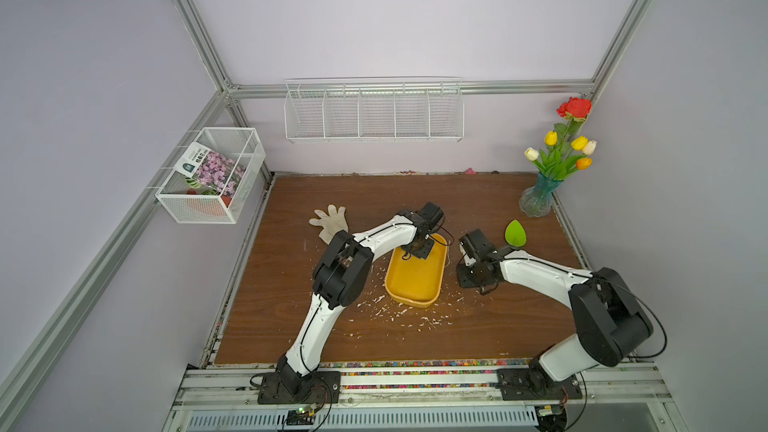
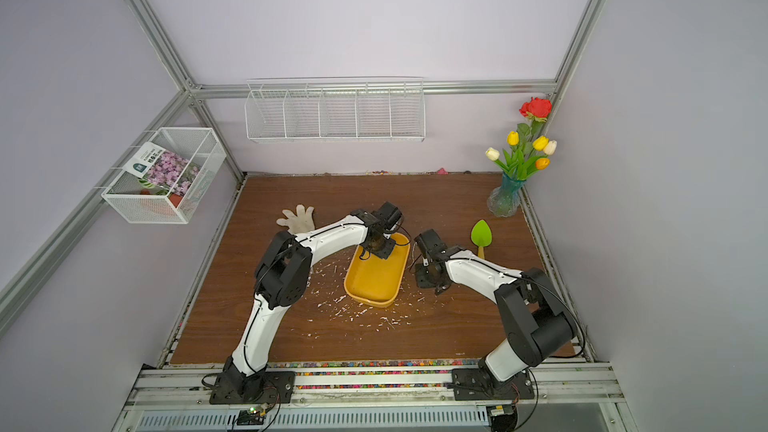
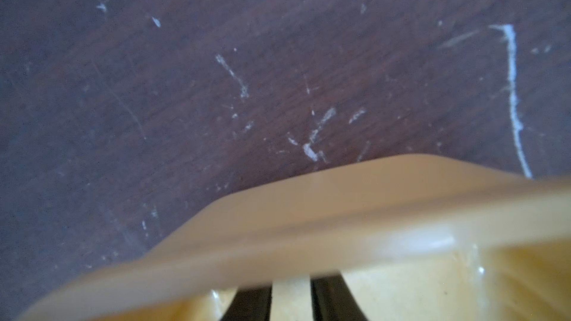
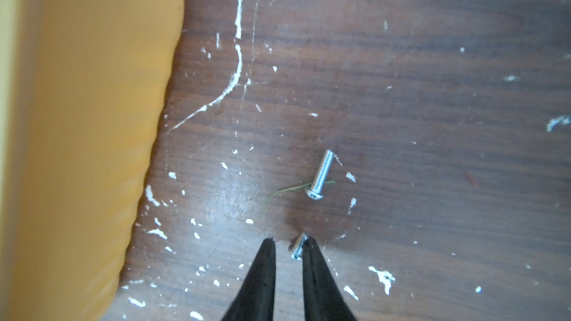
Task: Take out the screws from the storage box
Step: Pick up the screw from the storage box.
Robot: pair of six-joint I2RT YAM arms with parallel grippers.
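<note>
Just inside storage box (image 1: pixel 415 280) rim: left tool (image 3: pixel 292 285); right tool (image 4: pixel 289 242) outside.

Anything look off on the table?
White flecks of debris litter the brown wooden tabletop around the shallow yellow plastic tub. A thin green fibre crosses one small silver screw beside it.

On the brown wooden table (image 1: pixel 498 326) we see a white glove (image 1: pixel 330 222) lying flat at the far left, a green leaf-shaped scoop (image 1: pixel 515 233) at the right, and a glass vase (image 1: pixel 537 199) of flowers in the far right corner. White flecks (image 1: pixel 395 311) litter the middle. A mesh basket (image 1: pixel 195 211) holding a flower-printed packet (image 1: pixel 214 168) hangs on the left wall, and a long wire rack (image 1: pixel 374 114) on the back wall.
</note>
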